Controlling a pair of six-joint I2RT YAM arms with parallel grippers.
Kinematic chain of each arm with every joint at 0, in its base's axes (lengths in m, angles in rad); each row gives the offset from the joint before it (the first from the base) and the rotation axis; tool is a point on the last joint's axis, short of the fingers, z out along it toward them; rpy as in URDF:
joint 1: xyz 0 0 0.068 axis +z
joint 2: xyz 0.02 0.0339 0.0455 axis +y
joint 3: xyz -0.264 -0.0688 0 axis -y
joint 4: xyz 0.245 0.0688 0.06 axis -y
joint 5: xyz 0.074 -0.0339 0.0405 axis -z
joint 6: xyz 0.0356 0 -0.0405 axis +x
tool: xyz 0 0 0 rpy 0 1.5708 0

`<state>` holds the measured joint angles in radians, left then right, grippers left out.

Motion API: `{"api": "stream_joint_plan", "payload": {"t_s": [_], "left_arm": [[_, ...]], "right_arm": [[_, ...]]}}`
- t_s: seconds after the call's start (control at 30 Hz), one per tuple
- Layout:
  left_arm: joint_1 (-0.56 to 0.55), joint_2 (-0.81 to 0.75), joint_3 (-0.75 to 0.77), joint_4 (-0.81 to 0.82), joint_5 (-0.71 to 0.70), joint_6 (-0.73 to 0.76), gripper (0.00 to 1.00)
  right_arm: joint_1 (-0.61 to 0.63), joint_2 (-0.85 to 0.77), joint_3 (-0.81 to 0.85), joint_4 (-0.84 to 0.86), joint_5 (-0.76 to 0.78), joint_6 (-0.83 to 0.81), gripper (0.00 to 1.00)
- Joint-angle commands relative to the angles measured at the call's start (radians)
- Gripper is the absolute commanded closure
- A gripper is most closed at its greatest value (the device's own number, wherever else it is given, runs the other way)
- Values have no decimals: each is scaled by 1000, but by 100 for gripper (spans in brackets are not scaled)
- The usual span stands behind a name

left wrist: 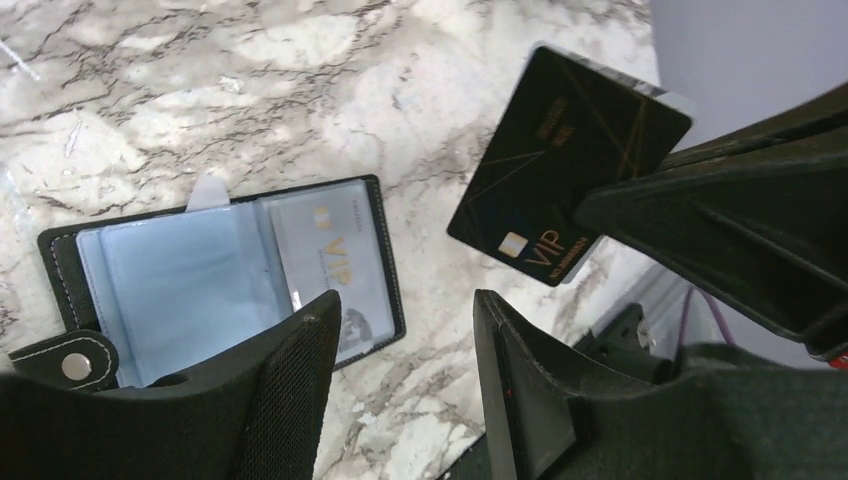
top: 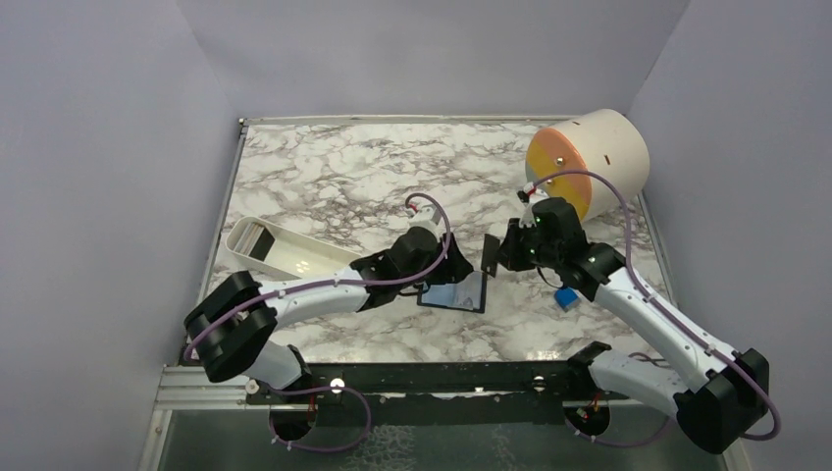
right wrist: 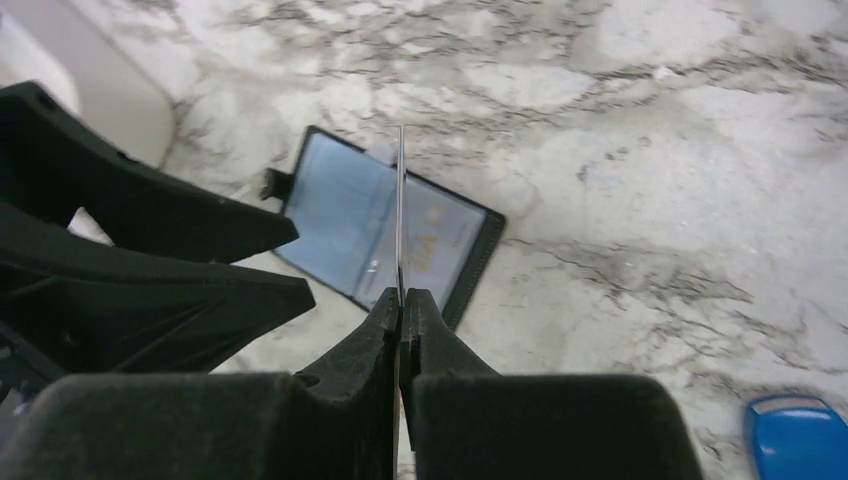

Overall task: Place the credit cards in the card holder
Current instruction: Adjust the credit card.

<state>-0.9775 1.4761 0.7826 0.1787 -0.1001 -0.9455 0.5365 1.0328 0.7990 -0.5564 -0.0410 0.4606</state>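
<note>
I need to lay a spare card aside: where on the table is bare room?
Bare marble lies at the back, between the white tray and the round drum, and between the card holder and the near edge. The middle is crowded: the open left pincer, the right pincer shut on a black card, and the blue block beside them.
</note>
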Motion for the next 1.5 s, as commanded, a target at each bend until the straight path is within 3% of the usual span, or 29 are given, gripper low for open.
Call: {"api": "stream_joint_plan", "payload": {"t_s": [0.0, 0.13, 0.27, 0.6, 0.8, 1.07, 1.27, 1.47], "left_arm": [[36, -101, -24, 16, 182, 125, 46], [37, -160, -29, -8, 362, 165, 45], [37, -246, -122, 112, 441, 108, 44], [43, -474, -230, 120, 424, 203, 42], [44, -608, -255, 43, 386, 210, 37], [47, -661, -297, 121, 366, 167, 37], [49, -627, -308, 193, 397, 126, 53], [50, -595, -315, 262, 433, 84, 60]], "right_arm": [[2, -73, 10, 104, -255, -28, 99], [2, -134, -6, 167, -360, 17, 99], [2, -159, -25, 221, -448, 51, 99], [2, -164, -38, 237, -612, 54, 99], [1, -171, -36, 242, -706, 37, 99], [2, -176, -104, 437, -895, 153, 99], [2, -166, -99, 445, -925, 158, 99], [2, -174, -139, 511, -979, 202, 99]]}}
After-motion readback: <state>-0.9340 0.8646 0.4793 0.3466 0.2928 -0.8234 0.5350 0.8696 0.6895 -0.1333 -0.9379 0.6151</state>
